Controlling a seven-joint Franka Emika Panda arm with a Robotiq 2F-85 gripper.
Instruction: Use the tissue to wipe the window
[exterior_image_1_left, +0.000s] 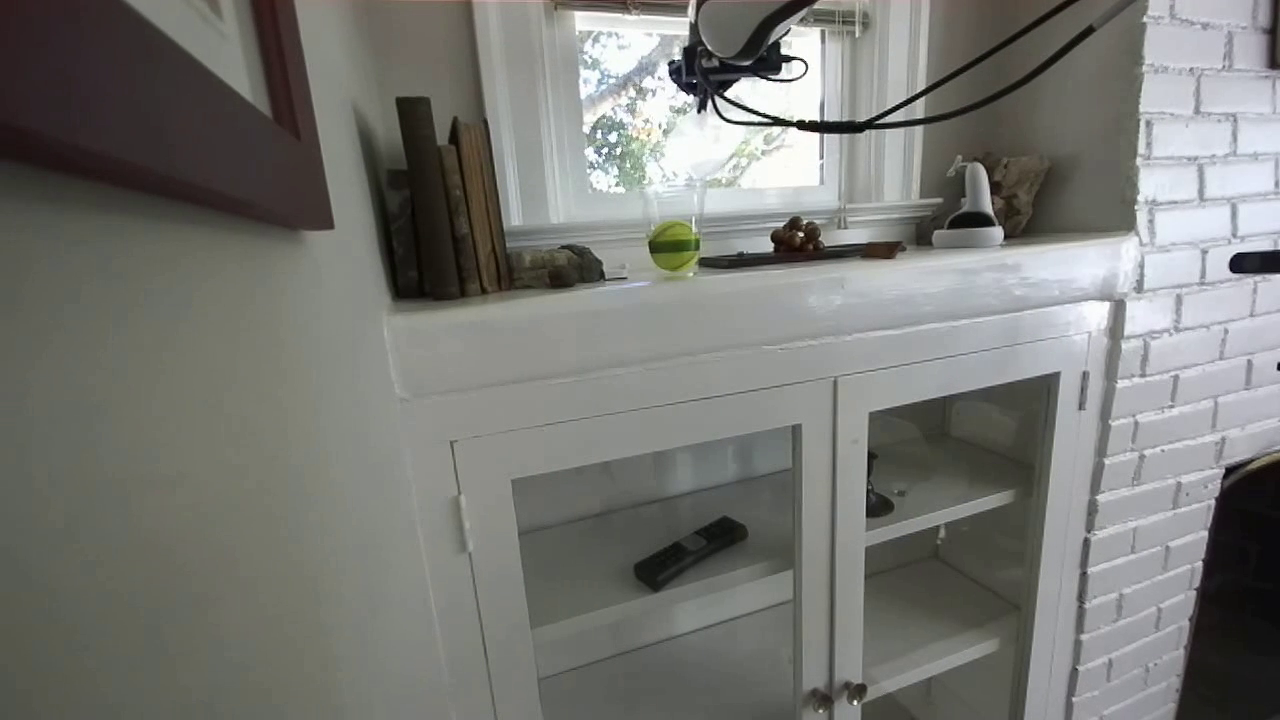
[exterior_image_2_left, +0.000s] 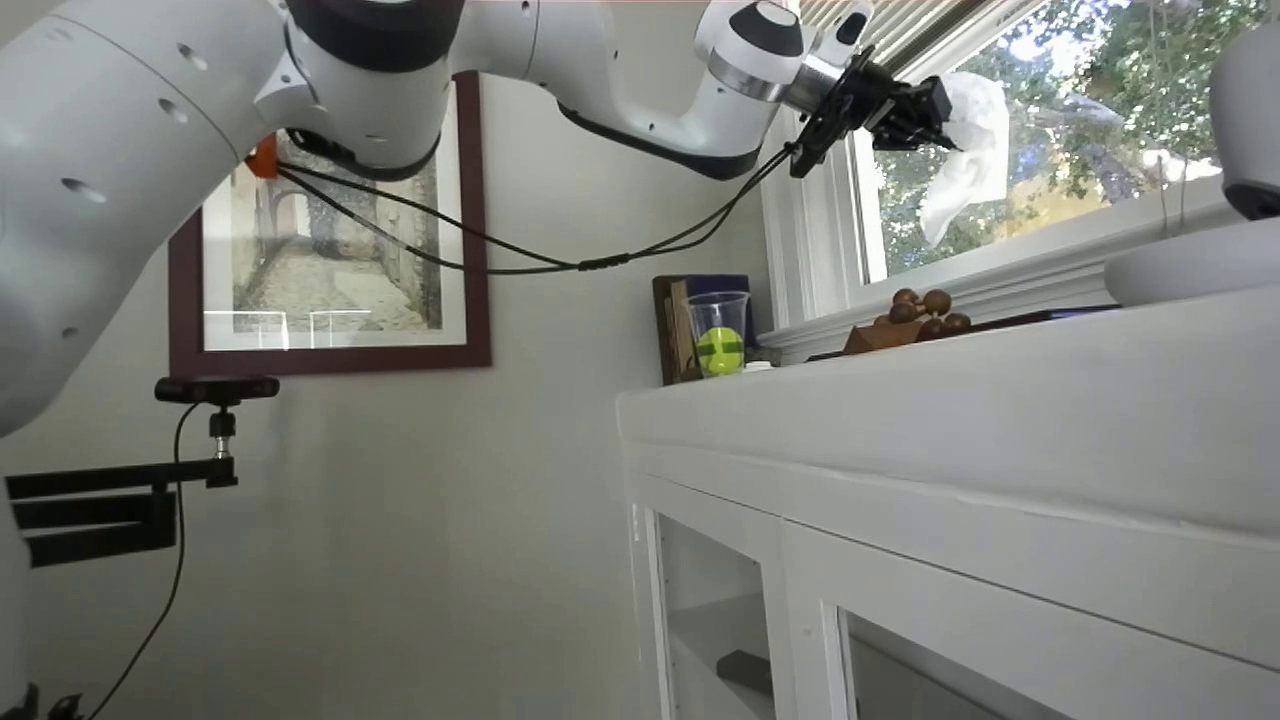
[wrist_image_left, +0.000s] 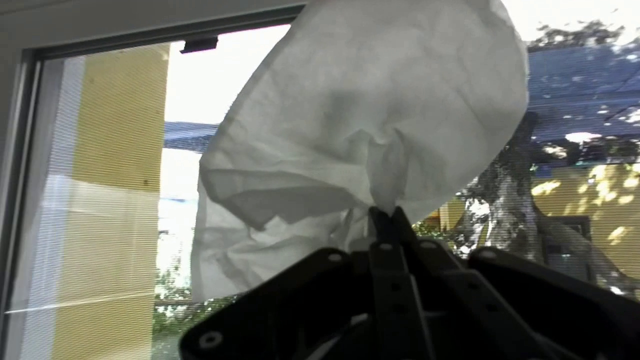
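Gripper (wrist_image_left: 388, 212) is clamped together, pinching part of the white tissue (wrist_image_left: 425, 90); the rest spreads crumpled past the tips. Tissue hangs in front of the window (exterior_image_1_left: 622, 120), up above the ledge (exterior_image_1_left: 700, 318). Can't tell for sure if tissue and window touch. Clear cup (exterior_image_2_left: 718, 312) holding a yellow-green ball (exterior_image_2_left: 720, 352) stands on the ledge, between books (exterior_image_1_left: 450, 215) and brown beads (exterior_image_1_left: 797, 237). Dark remote (exterior_image_1_left: 690, 552) lies on a shelf (exterior_image_1_left: 580, 582) in the cabinet (exterior_image_1_left: 815, 550) below.

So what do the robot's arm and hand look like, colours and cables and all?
The arm is white with rounded segments, black bands at some joints, small grey ovals and a silver collar toward its end. Two black cables run from an orange piece to the hand, which is black and angular with slim fingers.
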